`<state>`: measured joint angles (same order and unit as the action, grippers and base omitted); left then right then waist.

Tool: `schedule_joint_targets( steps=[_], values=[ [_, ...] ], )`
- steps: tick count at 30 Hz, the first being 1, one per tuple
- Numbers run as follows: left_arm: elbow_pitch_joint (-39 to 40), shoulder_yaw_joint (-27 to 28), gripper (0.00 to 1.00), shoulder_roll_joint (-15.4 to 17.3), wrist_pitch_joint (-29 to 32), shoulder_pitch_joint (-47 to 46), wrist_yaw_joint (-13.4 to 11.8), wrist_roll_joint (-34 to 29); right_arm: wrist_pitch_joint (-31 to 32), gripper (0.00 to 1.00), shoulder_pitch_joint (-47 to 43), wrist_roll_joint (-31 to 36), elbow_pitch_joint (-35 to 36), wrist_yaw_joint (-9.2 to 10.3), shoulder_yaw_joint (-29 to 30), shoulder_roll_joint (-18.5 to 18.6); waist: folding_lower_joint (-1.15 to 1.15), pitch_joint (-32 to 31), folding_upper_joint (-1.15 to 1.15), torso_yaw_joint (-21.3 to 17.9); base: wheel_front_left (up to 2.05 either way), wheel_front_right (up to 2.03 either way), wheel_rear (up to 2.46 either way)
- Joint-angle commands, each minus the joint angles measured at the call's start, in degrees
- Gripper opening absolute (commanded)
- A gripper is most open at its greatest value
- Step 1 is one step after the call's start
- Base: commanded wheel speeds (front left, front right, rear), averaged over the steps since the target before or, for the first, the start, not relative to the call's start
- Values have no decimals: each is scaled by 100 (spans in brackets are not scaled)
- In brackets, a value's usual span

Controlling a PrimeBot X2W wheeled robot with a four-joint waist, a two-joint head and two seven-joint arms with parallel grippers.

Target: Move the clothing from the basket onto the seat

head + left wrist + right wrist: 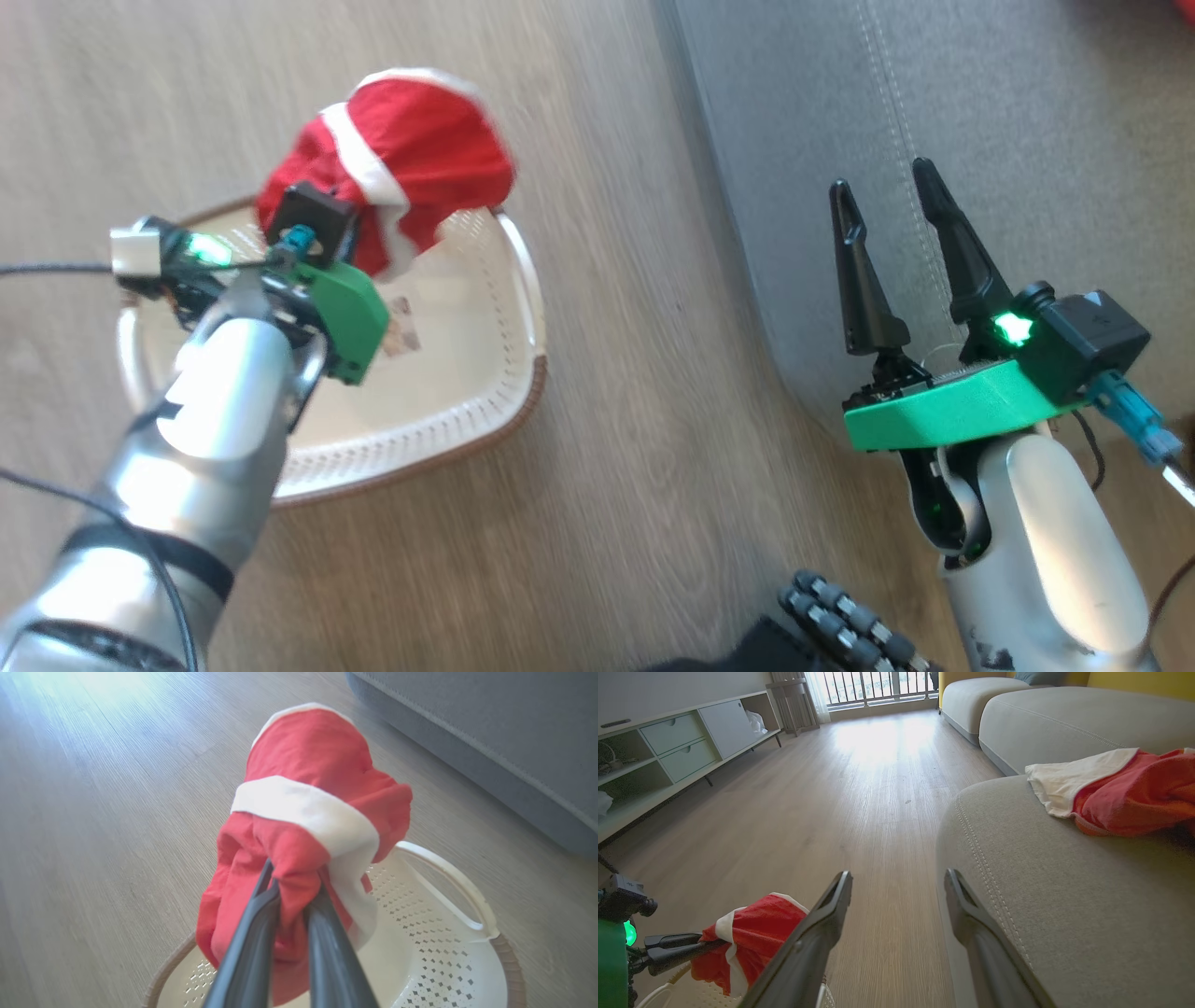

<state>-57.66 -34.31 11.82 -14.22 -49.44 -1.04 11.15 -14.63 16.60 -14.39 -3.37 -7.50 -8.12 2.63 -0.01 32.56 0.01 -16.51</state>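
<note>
My left gripper (292, 891) is shut on a red garment with a white band (308, 798), holding it bunched above the cream basket (448, 952). From the head the same garment (401, 159) hangs over the basket (485, 373), whose inside looks bare apart from a label. A second red and white garment (1120, 788) lies on the grey seat (1064, 882). My right gripper (887, 191) is open with nothing between its fingers, at the front edge of the seat (980, 140). The right wrist view also catches the held garment (747, 938) at the lower left.
Wooden floor (635, 485) lies between basket and seat. A low white cabinet (668, 751) runs along the far left wall, with more grey cushions (1064, 714) and a balcony railing beyond. The robot's wheeled base (840, 625) sits at the bottom.
</note>
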Motion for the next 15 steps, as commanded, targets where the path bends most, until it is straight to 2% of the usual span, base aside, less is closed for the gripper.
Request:
schedule_joint_targets(
  steps=[1, 9, 15],
  values=[
    [477, 272, 0, 116, -75, 204, -77, 51, -37, 100, -174, 92, 130, 1, -72, 25, 1, -505, -1, 334, 0, 0, 0],
    [2416, 1005, 0, 28, -77, 1107, -134, 81, -37, 100, -373, 279, -14, 1, -36, 25, 1, -1252, -1, 698, 0, 0, 0],
    [3562, 1571, 0, -103, -77, 1739, -104, -39, -37, 100, -516, 315, -105, 1, -111, 25, 1, -1749, -1, 841, 0, 0, 0]
  ],
)
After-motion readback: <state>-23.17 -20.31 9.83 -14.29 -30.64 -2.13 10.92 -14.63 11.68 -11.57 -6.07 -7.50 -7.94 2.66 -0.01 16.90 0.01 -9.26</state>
